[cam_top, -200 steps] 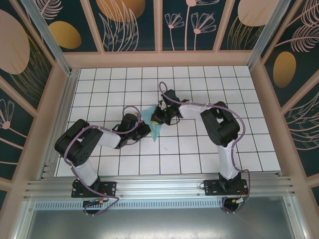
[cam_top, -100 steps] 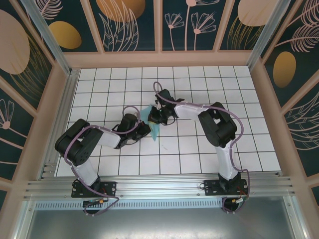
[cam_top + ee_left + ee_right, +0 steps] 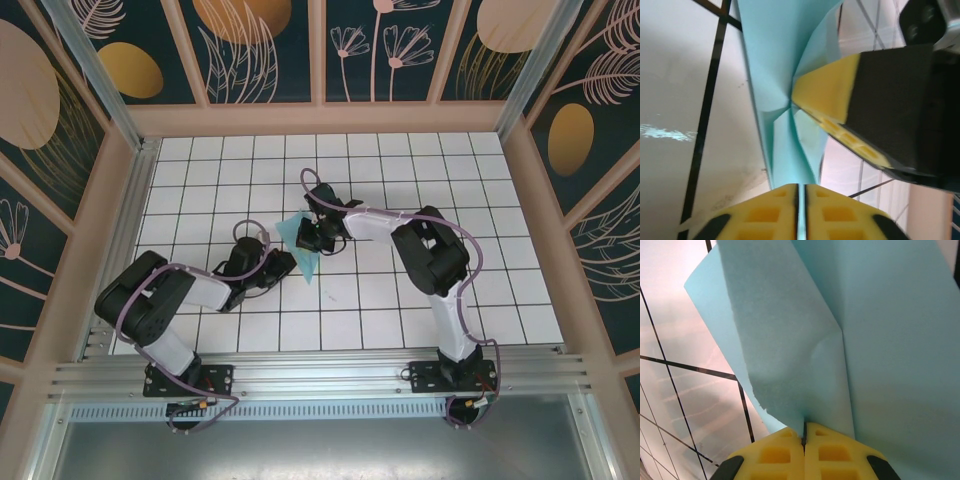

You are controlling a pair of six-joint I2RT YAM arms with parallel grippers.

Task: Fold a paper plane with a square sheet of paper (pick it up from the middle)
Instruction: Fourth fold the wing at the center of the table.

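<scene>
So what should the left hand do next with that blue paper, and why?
Probably the left hand should open a touch wider and then close again on the folded turquoise paper. The left pads flank the paper's edge with what looks like slight slack, while the right pads are pressed shut on it.

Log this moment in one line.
left gripper: opening around paper | right gripper: shut on paper | paper: creased, held by right

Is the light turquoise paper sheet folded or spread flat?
Folded: the light turquoise paper sheet shows sharp creases and overlapping layers.
</scene>
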